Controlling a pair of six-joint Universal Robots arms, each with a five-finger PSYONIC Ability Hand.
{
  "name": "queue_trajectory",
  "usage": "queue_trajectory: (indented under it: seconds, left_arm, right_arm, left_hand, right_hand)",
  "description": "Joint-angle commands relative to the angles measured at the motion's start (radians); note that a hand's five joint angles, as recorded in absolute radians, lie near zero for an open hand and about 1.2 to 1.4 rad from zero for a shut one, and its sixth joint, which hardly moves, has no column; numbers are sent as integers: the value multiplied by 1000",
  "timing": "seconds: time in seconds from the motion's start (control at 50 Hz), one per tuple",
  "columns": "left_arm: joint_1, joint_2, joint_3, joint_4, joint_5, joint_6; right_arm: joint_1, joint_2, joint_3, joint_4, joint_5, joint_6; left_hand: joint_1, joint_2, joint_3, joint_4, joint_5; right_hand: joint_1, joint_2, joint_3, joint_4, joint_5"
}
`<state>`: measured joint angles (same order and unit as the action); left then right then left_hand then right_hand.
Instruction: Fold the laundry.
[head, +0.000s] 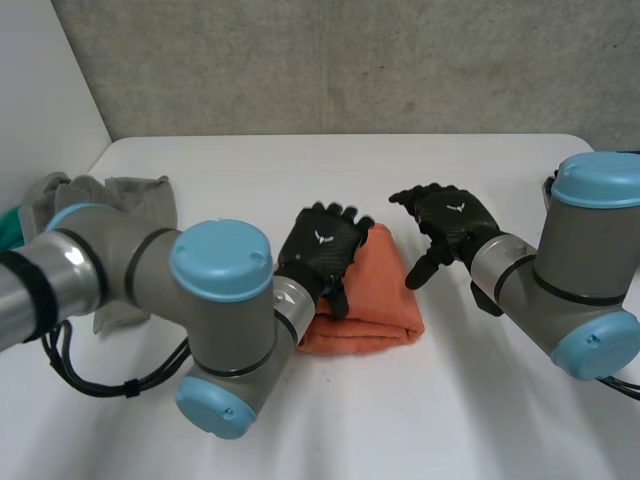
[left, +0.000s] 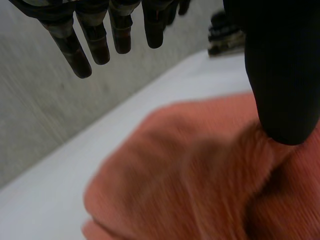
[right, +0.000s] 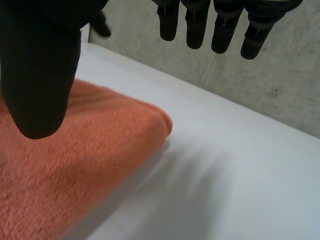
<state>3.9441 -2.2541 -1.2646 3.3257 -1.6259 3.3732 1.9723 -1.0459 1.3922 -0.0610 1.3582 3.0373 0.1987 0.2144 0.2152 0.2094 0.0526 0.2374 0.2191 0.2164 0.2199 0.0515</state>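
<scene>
Head view, grey cloth (head: 125, 205): crumpled on the white table (head: 300, 420) near its left edge, well apart from the orange towel.
left arm (head: 215, 300): reaches in over the middle of the table, passing just in front of the grey cloth.
left hand (head: 322, 250): back up, over the left part of the towel, with the thumb pointing down at it.
left hand, left wrist view: fingers (left: 80, 55) hang straight and stand wide of the thumb (left: 282, 75), holding nothing. The thumb tip is close over the towel's pile, and I cannot tell if it touches.
orange towel (head: 378, 292): folded into a thick pad, lying flat on the table near its middle, between the two hands. The near edge shows stacked layers.
orange towel, right wrist view: a rounded folded corner (right: 160, 122) lies on the table, with bare table beyond it.
right hand (head: 452, 222): just beside the towel's right edge, with one finger pointing down toward that edge.
right hand, right wrist view: fingers (right: 195, 30) are straight and wide of the thumb (right: 40, 85), holding nothing. The thumb is over the towel and the fingers are over bare table.
right arm (head: 590, 270): comes in from the right side of the table.
grey wall (head: 350, 60): stands behind the table's far edge.
</scene>
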Motion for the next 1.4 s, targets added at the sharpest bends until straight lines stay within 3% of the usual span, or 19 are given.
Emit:
queue_trajectory:
  seconds: [0.02, 0.1, 0.28, 0.4, 0.52, 0.6, 0.64, 0.78, 0.86, 1.02, 1.24, 1.4]
  left_arm:
    - [15, -42, 37, -133, -179, 40]
    - [26, -41, 25, -141, -247, 115]
    - [11, -50, -6, -143, -249, 196]
    - [-6, -29, -4, -147, -244, 189]
    - [-5, 128, -22, -146, -235, 187]
    - [0, 223, -50, -143, -178, 189]
    - [4, 281, -71, -141, -109, 187]
    - [52, 360, -136, -141, 125, 138]
    - [78, 361, -142, -144, 207, 69]
    - [98, 357, -136, -143, 228, -3]
    - [116, 352, -142, -140, 228, -5]
    - [116, 352, -142, -140, 230, -5]
  right_arm:
    - [10, 96, -51, 44, -74, -26]
    - [20, 155, -93, 82, -97, -55]
    - [62, 244, -159, 107, -24, -184]
    - [74, 138, -118, 102, 22, -250]
    - [76, -20, -4, 29, 25, -258]
    - [83, -94, 111, -57, 30, -259]
    - [108, -115, 171, -88, 32, -264]
    - [203, -105, 309, -219, 32, -256]
    - [227, -51, 346, -327, 35, -264]
    - [254, 81, 300, -451, 84, -278]
    - [247, 144, 249, -536, 101, -359]
    - [247, 175, 202, -543, 93, -357]
  left_hand:
    - [88, 73, 72, 78, 60]
    - [79, 64, 63, 69, 51]
    - [62, 46, 45, 51, 33]
    - [59, 43, 42, 48, 30]
    - [56, 40, 39, 45, 28]
    - [38, 23, 22, 28, 10]
    - [38, 23, 22, 28, 10]
    - [38, 23, 22, 28, 10]
    - [50, 34, 33, 39, 22]
    - [62, 46, 45, 51, 33]
    - [62, 46, 45, 51, 33]
    - [62, 46, 45, 51, 33]
  right_hand:
    - [-63, -45, -42, -45, -51]
    - [-63, -45, -42, -45, -51]
    - [-63, -45, -42, -45, -51]
    - [-63, -45, -42, -45, -51]
    - [-63, -45, -42, -45, -51]
    - [-63, -45, -42, -45, -51]
    - [-63, -45, -42, -45, -51]
    - [-63, -45, -42, -45, -51]
    - [-63, -45, -42, -45, -51]
    - [-63, -45, -42, -45, -51]
    - [449, 467, 470, 466, 460]
    - [453, 471, 474, 470, 464]
